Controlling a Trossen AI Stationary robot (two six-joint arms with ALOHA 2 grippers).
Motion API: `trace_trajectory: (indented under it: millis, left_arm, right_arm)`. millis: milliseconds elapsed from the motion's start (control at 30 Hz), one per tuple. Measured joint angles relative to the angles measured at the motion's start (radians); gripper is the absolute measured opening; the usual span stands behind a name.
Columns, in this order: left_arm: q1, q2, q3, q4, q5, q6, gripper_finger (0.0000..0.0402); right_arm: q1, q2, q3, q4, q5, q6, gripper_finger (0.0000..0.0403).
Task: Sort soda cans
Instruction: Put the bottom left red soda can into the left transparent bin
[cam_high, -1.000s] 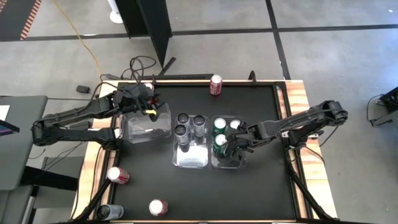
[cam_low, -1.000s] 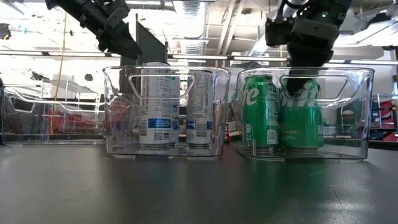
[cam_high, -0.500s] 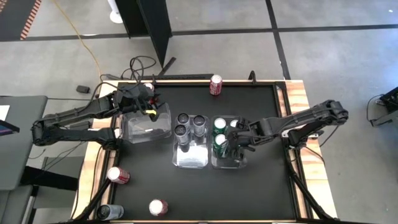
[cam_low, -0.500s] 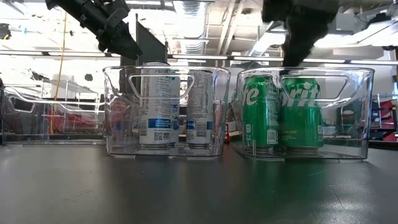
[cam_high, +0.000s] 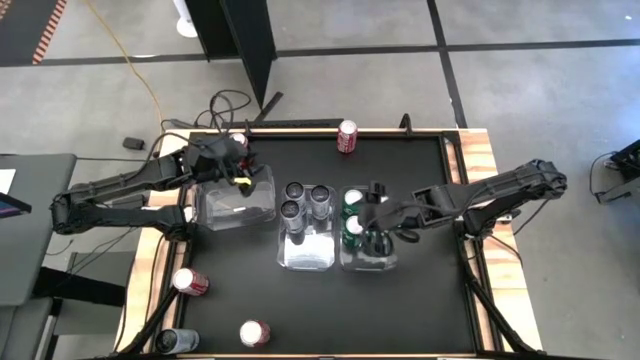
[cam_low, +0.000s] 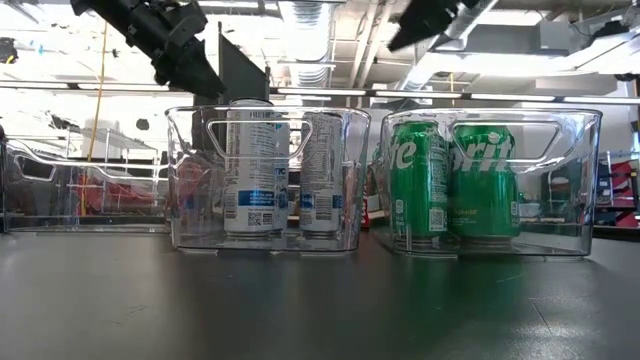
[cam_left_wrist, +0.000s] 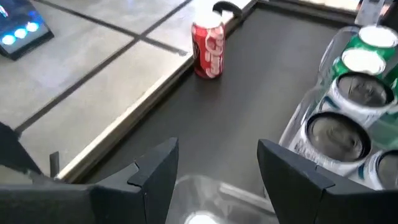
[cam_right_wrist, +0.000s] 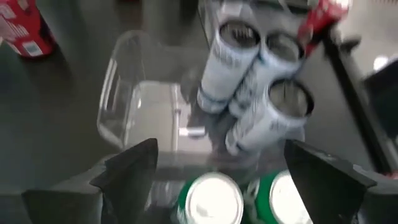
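Three clear bins stand in a row mid-table. The left bin (cam_high: 232, 208) holds nothing. The middle bin (cam_high: 306, 258) holds three silver soda cans (cam_high: 306, 198), upright. The right bin (cam_low: 575, 180) holds green soda cans (cam_low: 450, 180), upright on its floor. My right gripper (cam_high: 368, 212) hangs open above the green cans (cam_right_wrist: 211, 200), clear of them, and shows at the top of the low view (cam_low: 428, 18). My left gripper (cam_high: 240, 168) hovers open over the left bin's far rim (cam_left_wrist: 205, 190), nothing between its fingers (cam_left_wrist: 155, 171).
Loose red cans stand at the far edge (cam_high: 347, 135), near the left edge (cam_high: 190, 282) and near the front edge (cam_high: 254, 333). A silver can (cam_high: 177, 342) stands at the front left corner. The black table is bare right of the bins.
My right gripper has risen out of the right bin, off the green can it stood around, and has rolled about its own axis. That can stays upright in the bin.
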Motion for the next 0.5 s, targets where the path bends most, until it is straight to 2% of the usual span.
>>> trace_trajectory:
  millis: [233,500]
  left_arm:
    - [0.0,0.014,0.0,-0.139,0.0,-0.054,0.0215]
    - [0.0,0.063,0.001,-0.211,0.008,-0.098,0.0215]
  right_arm:
    - [-0.007,0.0,-0.054,0.177,0.0,-0.132,0.0342]
    - [-0.034,0.001,-0.135,0.366,-0.003,-0.185,0.0316]
